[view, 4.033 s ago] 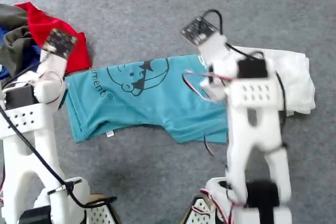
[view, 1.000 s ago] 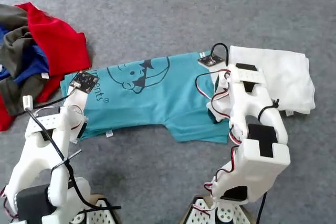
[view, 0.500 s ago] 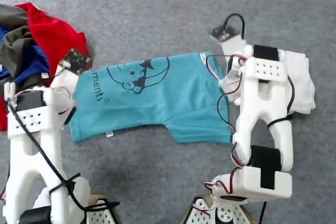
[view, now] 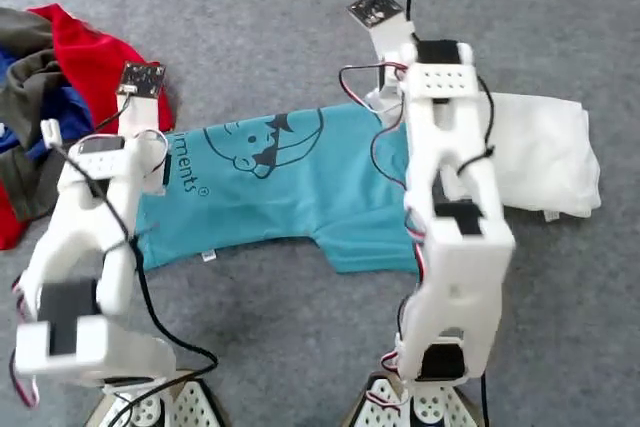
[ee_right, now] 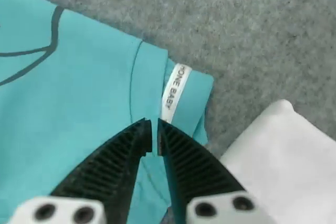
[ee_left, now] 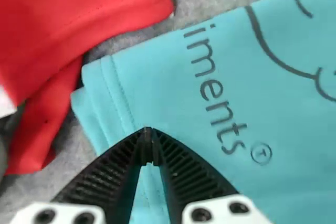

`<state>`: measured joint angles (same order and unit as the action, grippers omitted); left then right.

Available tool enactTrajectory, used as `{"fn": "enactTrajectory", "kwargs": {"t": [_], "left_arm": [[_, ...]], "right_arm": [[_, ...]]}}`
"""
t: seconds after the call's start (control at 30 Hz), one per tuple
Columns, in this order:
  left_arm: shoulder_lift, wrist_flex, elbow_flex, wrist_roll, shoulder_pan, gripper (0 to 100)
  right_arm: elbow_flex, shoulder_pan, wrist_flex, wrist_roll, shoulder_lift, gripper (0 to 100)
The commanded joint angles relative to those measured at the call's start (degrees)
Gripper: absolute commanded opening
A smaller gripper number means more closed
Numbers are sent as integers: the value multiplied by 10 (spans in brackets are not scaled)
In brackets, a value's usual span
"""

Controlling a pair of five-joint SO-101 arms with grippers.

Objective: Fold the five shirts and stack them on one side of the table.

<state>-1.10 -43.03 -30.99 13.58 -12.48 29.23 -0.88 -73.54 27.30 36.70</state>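
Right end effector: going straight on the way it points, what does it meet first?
Probably the teal shirt, at its collar beside the white label; height above it is unclear.

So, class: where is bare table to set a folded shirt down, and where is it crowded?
Free on the table: the far strip beyond the teal shirt, the near patch before it. Crowded: shirt pile, white shirt.

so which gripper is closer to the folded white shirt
The right. The right gripper is over the collar end of the teal shirt, just beside the white shirt. The left gripper is at that shirt's opposite end, next to the red shirt.
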Motion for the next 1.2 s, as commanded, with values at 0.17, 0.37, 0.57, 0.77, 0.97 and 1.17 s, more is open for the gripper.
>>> {"fn": "enactTrajectory", "kwargs": {"t": [0.17, 0.37, 0.57, 0.77, 0.97, 1.17], "left_arm": [[-25, -6, 38, -9, -9, 29], [18, -49, 29, 18, -3, 28], [144, -78, 35, 18, -9, 29], [156, -77, 157, -11, -13, 29], [-92, -79, 396, -10, -13, 30], [-418, -142, 677, -11, -20, 28]], "right_arm": [[247, 33, 2, -9, 225, 36], [380, 33, -96, -9, 272, 36], [531, 31, -204, -4, 274, 36], [668, 19, -277, -9, 272, 36], [633, -18, -277, -25, 268, 36], [624, -56, -253, -69, 282, 36]]}}
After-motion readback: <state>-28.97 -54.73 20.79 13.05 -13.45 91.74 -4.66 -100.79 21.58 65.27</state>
